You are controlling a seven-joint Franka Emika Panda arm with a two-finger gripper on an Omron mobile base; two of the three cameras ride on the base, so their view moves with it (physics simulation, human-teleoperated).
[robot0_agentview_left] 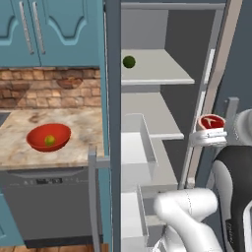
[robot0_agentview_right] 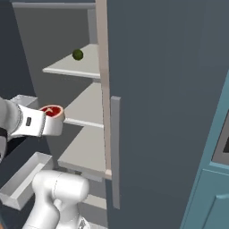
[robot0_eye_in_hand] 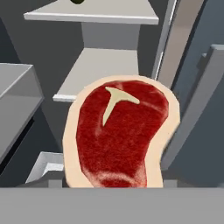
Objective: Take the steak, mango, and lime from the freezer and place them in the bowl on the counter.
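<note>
The steak (robot0_agentview_left: 211, 121) (robot0_agentview_right: 52, 112) (robot0_eye_in_hand: 118, 135), red with a pale fat rim, hangs in mid-air in front of the open freezer (robot0_agentview_left: 182, 39) (robot0_agentview_right: 165, 89), at middle-shelf height. My gripper (robot0_agentview_left: 211, 130) (robot0_agentview_right: 53, 119) is shut on its lower edge, and the meat hides the fingertips in the hand view. The lime (robot0_agentview_left: 129, 61) (robot0_agentview_right: 78, 54) (robot0_eye_in_hand: 78, 1) rests on the upper shelf. On the counter (robot0_agentview_left: 83, 128) to the left stands the red bowl (robot0_agentview_left: 35, 140), and the yellow-green mango (robot0_agentview_left: 49, 141) lies inside it.
White bins are fixed to the inside of the open door, left of the shelves. The freezer door (robot0_agentview_left: 231, 59) stands open beside my hand. Teal cabinets (robot0_agentview_left: 49, 29) hang above the counter, with a dark dishwasher (robot0_agentview_left: 49, 206) under it.
</note>
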